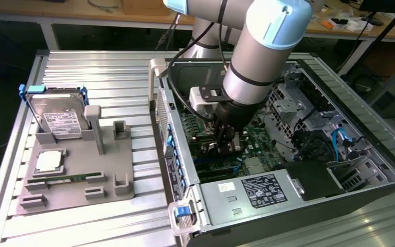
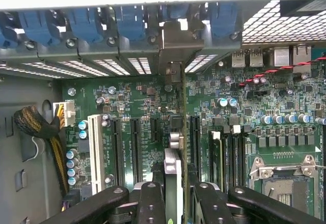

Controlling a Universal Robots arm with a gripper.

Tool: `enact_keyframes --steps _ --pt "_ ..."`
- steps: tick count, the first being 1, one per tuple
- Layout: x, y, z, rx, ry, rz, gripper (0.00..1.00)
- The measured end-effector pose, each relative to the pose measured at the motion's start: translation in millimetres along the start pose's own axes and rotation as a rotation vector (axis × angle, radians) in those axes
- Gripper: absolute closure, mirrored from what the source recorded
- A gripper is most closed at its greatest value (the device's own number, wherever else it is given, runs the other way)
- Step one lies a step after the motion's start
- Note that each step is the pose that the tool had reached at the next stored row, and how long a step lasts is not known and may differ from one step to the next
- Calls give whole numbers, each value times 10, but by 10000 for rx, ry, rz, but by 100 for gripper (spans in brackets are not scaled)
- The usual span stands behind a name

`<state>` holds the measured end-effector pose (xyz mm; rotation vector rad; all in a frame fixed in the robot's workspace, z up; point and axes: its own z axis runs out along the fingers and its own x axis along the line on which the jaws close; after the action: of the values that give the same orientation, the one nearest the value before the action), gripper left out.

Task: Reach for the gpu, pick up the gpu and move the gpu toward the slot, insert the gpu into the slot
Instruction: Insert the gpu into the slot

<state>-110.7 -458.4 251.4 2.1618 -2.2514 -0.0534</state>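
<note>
On the exterior view's left, a hard drive (image 1: pixel 60 116) stands in a gray rack (image 1: pixel 81 172). Rightward, inside the open case (image 1: pixel 172 149), the gripper (image 1: pixel 226 145), partly closed, clamps the gpu (image 2: pixel 173 165) edge-on over the motherboard (image 2: pixel 265 107).

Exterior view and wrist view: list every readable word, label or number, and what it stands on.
No text can be read.
White label on the hard drive: print too small.
Sticker on the power supply: print too small.
White markings on the motherboard: too blurred.

a robotics lab: open computer case (image 1: pixel 335 212) on slotted aluminium table (image 1: pixel 101 67), workbenches (image 1: pixel 81 10) behind.
</note>
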Motion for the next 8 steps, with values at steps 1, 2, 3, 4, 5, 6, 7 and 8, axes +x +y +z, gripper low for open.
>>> enact_keyframes --steps 1,2,3,4,5,6,7,8 --pt "0 0 -1 1 -1 0 73" --pt "0 0 -7 4 -6 2 73" --pt "-2 0 -21 10 -17 2 73" --pt "-2 1 -40 7 -10 3 73" --pt "-1 2 -57 2 -3 5 73" --pt "-1 2 -59 2 -3 4 73" --pt "-1 2 -59 2 -3 4 73" --pt "-1 2 -59 3 -4 4 73"
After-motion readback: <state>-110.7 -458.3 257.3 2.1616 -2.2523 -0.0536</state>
